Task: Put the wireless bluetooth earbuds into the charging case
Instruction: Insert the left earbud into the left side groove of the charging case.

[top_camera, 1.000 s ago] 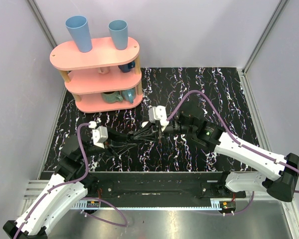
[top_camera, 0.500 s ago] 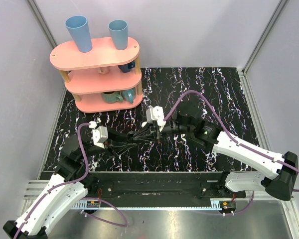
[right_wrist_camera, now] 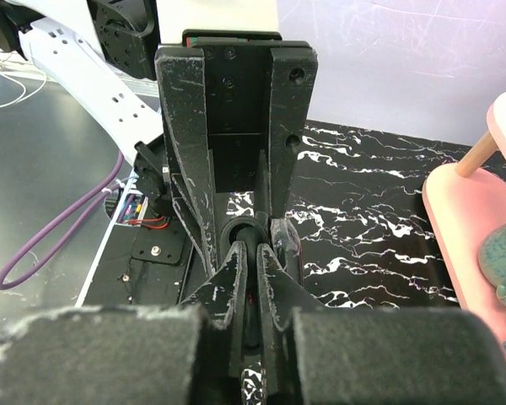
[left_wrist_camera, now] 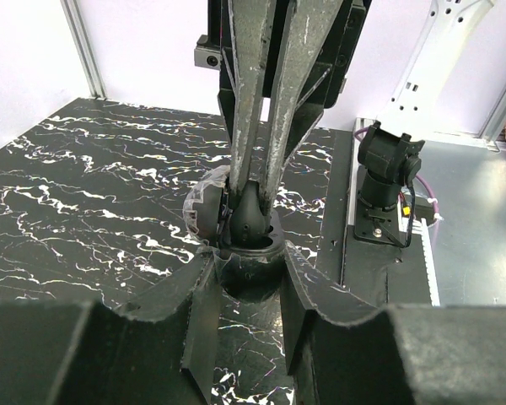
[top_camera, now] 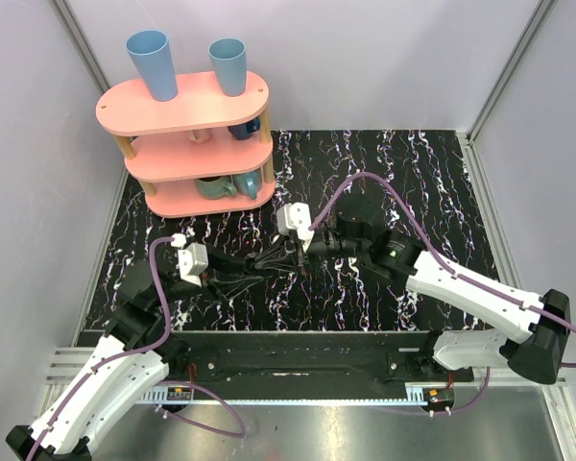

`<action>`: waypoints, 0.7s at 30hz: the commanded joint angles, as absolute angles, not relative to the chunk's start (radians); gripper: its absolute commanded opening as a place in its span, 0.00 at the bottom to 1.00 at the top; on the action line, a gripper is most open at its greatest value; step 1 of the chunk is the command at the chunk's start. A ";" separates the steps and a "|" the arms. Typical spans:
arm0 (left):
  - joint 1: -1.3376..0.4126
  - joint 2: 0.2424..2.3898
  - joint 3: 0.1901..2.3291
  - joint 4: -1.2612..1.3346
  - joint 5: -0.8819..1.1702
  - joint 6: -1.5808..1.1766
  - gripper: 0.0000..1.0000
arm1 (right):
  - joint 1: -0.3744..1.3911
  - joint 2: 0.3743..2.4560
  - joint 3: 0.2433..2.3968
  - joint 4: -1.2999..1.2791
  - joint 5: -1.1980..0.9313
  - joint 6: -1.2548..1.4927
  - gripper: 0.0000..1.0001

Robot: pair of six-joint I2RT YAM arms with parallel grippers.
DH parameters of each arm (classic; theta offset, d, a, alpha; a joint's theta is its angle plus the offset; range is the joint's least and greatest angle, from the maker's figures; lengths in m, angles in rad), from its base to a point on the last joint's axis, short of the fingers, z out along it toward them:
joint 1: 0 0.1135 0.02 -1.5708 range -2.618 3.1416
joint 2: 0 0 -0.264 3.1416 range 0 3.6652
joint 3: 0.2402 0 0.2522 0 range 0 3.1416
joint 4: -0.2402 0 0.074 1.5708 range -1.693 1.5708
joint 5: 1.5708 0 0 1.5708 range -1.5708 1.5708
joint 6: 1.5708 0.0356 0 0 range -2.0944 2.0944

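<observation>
While the left tool (left_wrist_camera: 246,277) clamps the dark round case (left_wrist_camera: 250,256), the right tool (right_wrist_camera: 255,250) edges leftward, apparently pinching a dark earbud (left_wrist_camera: 251,221) over it.

White left arm (top_camera: 106,384) reaches forward-right, white right arm (top_camera: 470,293) reaches left. Fingertips meet near the front-right of pink three-tier shelf (top_camera: 187,197). Left gripper (left_wrist_camera: 247,272) clamped on dark rounded case (left_wrist_camera: 249,257), apparently. Right gripper (right_wrist_camera: 253,257) pinched nearly closed, tips at case.

Two arms (top_camera: 96,389) (top_camera: 470,293), two blue cups (top_camera: 152,63) (top_camera: 228,65), one shelf (top_camera: 178,110).
</observation>
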State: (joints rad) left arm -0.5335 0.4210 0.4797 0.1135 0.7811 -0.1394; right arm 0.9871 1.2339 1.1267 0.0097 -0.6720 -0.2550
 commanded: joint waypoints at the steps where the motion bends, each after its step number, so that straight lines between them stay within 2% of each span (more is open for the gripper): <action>1: -0.528 0.420 0.488 0.164 0.765 -0.140 0.00 | 0.988 1.267 1.198 -0.038 -0.652 -0.261 0.01; 21: -0.526 0.439 0.489 0.158 0.759 -0.133 0.00 | 0.994 1.281 1.221 -0.106 -0.589 -0.287 0.09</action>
